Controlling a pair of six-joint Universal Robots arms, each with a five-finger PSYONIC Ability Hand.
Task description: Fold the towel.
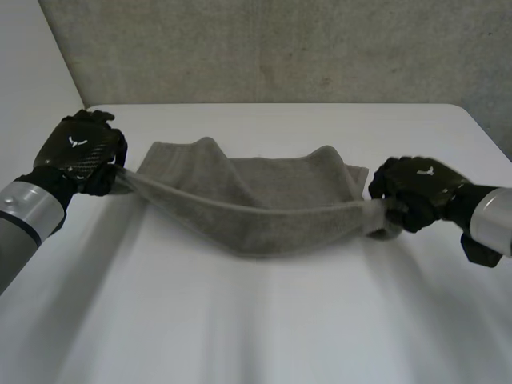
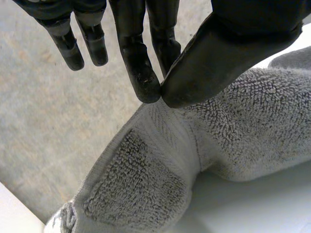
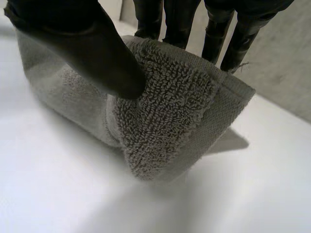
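Note:
A grey terry towel [image 1: 264,196] is stretched between my two hands above the white table [image 1: 256,320], its near edge sagging in the middle and its far part resting on the table. My left hand [image 1: 80,152] pinches the towel's left corner [image 2: 160,126] between thumb [image 2: 218,53] and a fingertip. My right hand [image 1: 416,192] grips the right corner [image 3: 170,116], with the thumb [image 3: 92,53] pressed on the terry and the fingers behind it.
A grey textured wall [image 1: 280,48] rises behind the table's far edge. Bare white tabletop lies in front of the towel and on both sides.

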